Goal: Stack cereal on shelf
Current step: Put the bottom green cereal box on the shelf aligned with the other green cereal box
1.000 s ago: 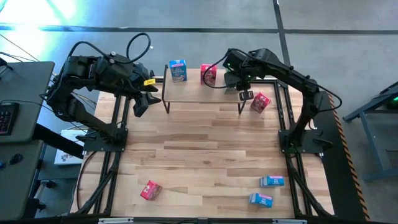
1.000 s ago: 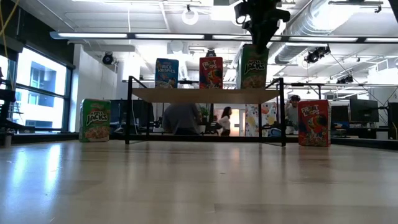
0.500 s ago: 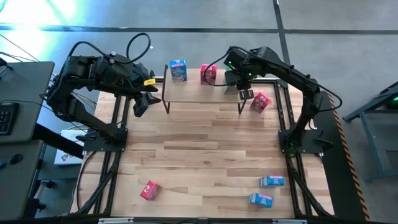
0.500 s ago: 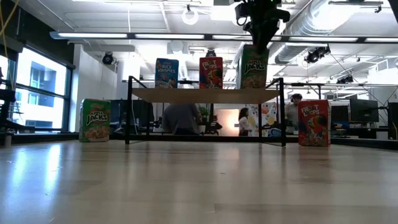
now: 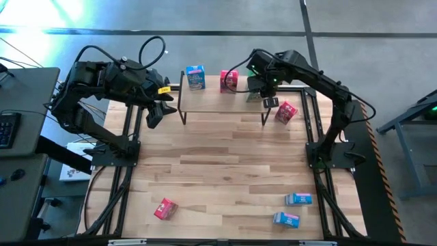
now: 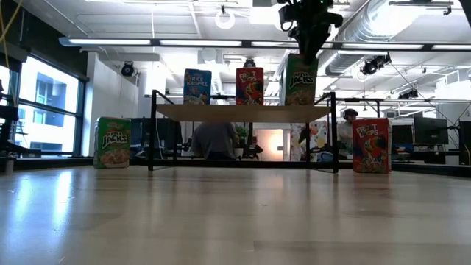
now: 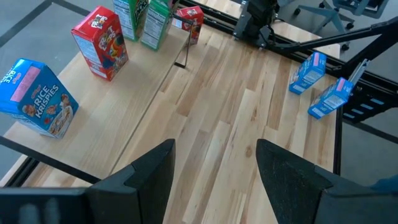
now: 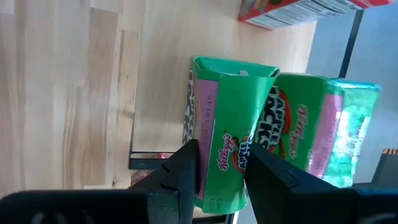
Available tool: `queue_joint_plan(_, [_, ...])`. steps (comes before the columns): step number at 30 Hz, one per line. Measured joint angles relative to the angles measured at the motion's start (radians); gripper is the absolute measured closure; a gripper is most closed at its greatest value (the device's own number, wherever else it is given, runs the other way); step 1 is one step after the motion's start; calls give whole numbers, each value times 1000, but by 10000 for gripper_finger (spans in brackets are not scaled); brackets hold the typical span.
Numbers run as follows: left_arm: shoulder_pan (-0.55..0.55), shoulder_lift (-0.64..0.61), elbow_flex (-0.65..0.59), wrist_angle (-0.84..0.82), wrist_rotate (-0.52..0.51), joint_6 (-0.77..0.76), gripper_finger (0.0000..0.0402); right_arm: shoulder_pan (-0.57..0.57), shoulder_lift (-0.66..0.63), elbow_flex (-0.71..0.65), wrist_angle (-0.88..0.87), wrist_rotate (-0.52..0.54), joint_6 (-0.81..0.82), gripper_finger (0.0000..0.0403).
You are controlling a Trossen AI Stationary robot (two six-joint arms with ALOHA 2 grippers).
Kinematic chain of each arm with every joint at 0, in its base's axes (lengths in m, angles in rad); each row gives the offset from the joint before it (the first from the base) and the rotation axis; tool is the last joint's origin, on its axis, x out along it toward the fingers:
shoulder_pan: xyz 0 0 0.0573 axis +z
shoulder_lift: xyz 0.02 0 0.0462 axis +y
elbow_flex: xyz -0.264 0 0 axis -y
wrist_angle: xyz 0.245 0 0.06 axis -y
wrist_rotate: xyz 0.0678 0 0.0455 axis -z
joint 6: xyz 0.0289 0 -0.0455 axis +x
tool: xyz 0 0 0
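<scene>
The light-wood shelf [image 5: 222,104] [image 6: 243,112] carries a blue box [image 5: 195,77] [image 6: 197,86] and a red box [image 5: 229,81] [image 6: 249,85], both upright. My right gripper [image 5: 265,92] [image 6: 309,40] [image 8: 221,165] is over the shelf's right end, shut on a green box [image 6: 298,79] [image 8: 230,124]. A second green box [image 8: 323,134] stands close beside it. My left gripper [image 5: 152,113] [image 7: 214,162] hovers open left of the shelf. Another green box [image 6: 112,142] stands upright on the table left of the shelf, a red one [image 5: 285,111] [image 6: 371,145] right of it. My right gripper pinches the green box at its top end [image 6: 300,57] [image 8: 225,183] between two fingers [image 8: 183,171], one on each broad face. The fingers come from above, pointing down. The box hangs slightly tilted, its bottom edge [image 6: 298,104] level with the shelf board; I cannot tell if it touches.
Near the table's front edge lie a red box [image 5: 165,208] on the left and two blue boxes [image 5: 298,199] [image 5: 286,219] on the right. Bare planks [image 5: 218,164] stretch between them and the shelf. People move in the room behind [image 6: 217,140].
My right gripper, with the green box, has edged slightly toward the table's far edge over the shelf's right end. A person has walked across the room behind the shelf.
</scene>
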Motion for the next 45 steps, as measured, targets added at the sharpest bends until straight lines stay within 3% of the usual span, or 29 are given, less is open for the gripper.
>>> queue_joint_plan(38, [0, 0, 0, 0, 0, 0, 186, -20, 12, -3, -2, -8, 15, 278])
queue_joint_plan(45, [0, 0, 0, 0, 0, 0, 186, -20, 13, -3, 1, 13, 18, 226])
